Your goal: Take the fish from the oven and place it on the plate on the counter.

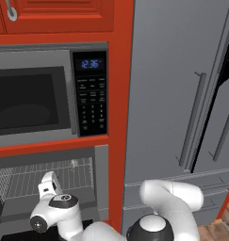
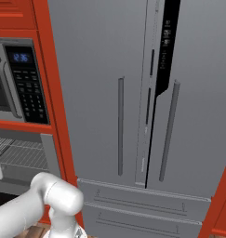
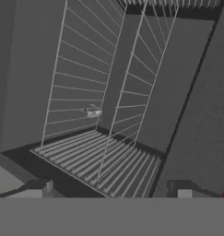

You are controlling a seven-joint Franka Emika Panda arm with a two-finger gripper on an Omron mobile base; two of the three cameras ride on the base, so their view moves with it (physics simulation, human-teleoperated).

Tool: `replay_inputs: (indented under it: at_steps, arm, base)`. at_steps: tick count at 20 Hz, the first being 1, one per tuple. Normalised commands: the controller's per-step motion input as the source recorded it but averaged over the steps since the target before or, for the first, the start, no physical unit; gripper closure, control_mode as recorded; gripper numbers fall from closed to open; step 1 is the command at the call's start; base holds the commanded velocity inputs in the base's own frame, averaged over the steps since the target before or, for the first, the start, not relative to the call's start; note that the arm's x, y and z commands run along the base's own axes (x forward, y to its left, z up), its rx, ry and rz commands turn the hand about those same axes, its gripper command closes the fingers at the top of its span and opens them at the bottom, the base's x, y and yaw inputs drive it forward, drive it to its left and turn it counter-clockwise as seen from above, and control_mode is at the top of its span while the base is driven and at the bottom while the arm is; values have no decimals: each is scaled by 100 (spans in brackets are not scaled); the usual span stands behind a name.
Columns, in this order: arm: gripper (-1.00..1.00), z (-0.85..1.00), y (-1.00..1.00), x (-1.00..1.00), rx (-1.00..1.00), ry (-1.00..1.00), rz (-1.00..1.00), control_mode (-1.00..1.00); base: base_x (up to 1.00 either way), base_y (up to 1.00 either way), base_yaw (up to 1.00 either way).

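Fish (image 3: pixel 93 112) sits untouched on the oven (image 1: pixel 50 181) rack at 11 o'clock of the end effector (image 3: pixel 111 188), fingers apart, empty; grasp and plating both pending.

fish (image 3: pixel 93 112) on wire rack (image 3: pixel 81 83) in oven (image 1: pixel 50 181) | oven below microwave (image 1: pixel 50 92) | fridge (image 1: pixel 182 94) right

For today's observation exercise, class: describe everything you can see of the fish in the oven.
The fish is tiny, elongated and mottled grey-brown, too small for finer detail. It lies on a wire rack inside the open oven, toward the back of the cavity. In the hand view it sits ahead of the open gripper, well apart from the fingertips. Apart from the rack, nothing touches it.
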Motion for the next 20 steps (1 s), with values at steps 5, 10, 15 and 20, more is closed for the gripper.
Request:
replay_inputs:
  at_steps: [5, 10, 15, 20]
  arm:
    - [-100, -20, 0, -3, -9, 2, 7, -100]
    - [-100, -13, 0, 3, -10, 7, 18, -100]
    - [-100, -32, 0, 16, -3, 1, 11, -100]
    - [-100, -11, 0, 25, -10, 28, 19, -100]
  base:
    - [0, 0, 0]
    - [0, 0, 0]
    - [0, 0, 0]
    - [0, 0, 0]
